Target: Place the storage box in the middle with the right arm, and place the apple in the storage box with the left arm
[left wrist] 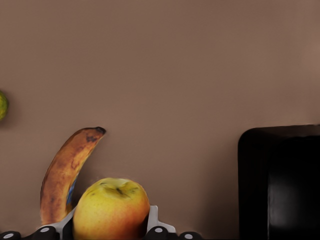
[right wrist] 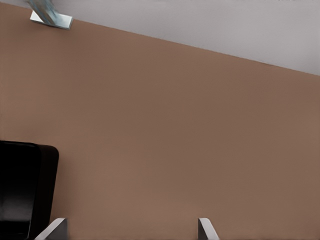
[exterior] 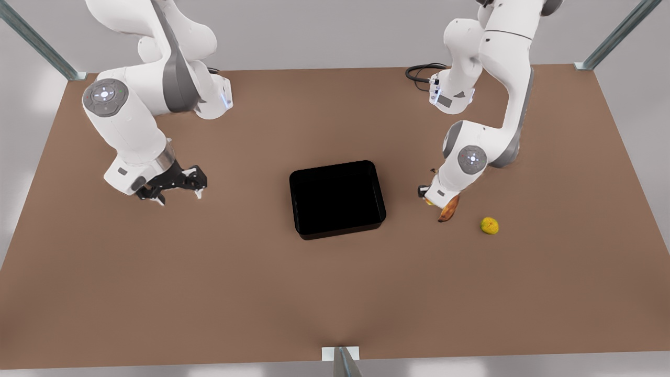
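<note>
The black storage box (exterior: 340,229) sits near the middle of the brown table, with nothing inside. The red-orange and yellow apple (left wrist: 111,210) is held up off the table between the white fingers (left wrist: 155,220) of my left gripper (left wrist: 111,222), which is shut on it. In the front view that gripper (exterior: 425,195) is raised above the table on the front view's right, just right of the box, largely hidden under its own wrist. My right gripper (exterior: 179,198) hangs open over bare table at the front view's left, well apart from the box (right wrist: 47,190).
A brown-spotted banana (exterior: 449,209) lies near the apple and the left gripper. A yellow-green round fruit (exterior: 489,225) sits a little farther toward the front view's right. A black cable (exterior: 419,70) loops at the back near an arm base.
</note>
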